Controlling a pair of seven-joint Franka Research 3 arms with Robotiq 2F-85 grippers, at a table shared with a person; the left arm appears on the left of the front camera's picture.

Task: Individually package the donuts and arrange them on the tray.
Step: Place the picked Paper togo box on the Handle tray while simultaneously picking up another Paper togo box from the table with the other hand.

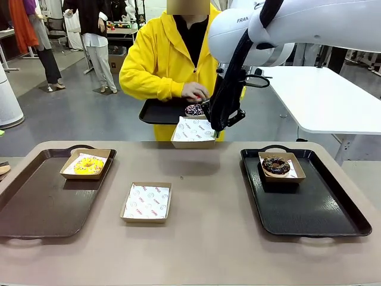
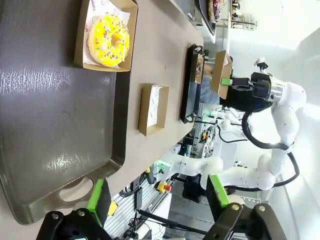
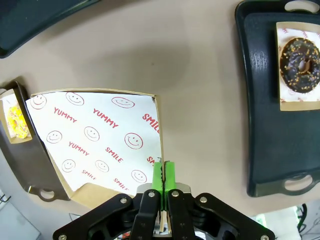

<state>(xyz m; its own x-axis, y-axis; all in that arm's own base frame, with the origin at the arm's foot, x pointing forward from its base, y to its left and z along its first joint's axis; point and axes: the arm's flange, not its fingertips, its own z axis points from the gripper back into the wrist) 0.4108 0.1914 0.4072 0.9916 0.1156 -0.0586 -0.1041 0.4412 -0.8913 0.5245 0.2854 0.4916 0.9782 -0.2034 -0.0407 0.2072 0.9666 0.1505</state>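
At the near end of the left tray (image 2: 60, 130), above its handle, the left gripper (image 2: 157, 205) is seen with its fingers apart and nothing between them. Near the middle of the worktop (image 1: 208, 238) an empty box (image 1: 146, 202) lined with printed paper is set, between the two trays. Farther back, the yellow-glazed donut (image 1: 88, 165) is boxed at the far end of the left tray, and the chocolate donut (image 1: 275, 165) is boxed at the far end of the right tray (image 1: 309, 208). Beyond the far edge of the worktop a second lined box, the lifted box (image 3: 95, 135), is held in the air by the right gripper (image 3: 162, 177), whose fingers are pressed together on one side wall. Just behind it the purple-brown donut (image 1: 194, 110) is carried on a small black tray (image 1: 158, 112) held by the person, whose hand (image 1: 195, 92) is placed over the donut. The step in hand is judged to be the receiving of a donut. Since the lifted box is pinched by a single thin wall, it is best held level and motionless, close under the small tray's edge, so that the donut can be set in the centre of the paper; sag under the added weight should be expected.
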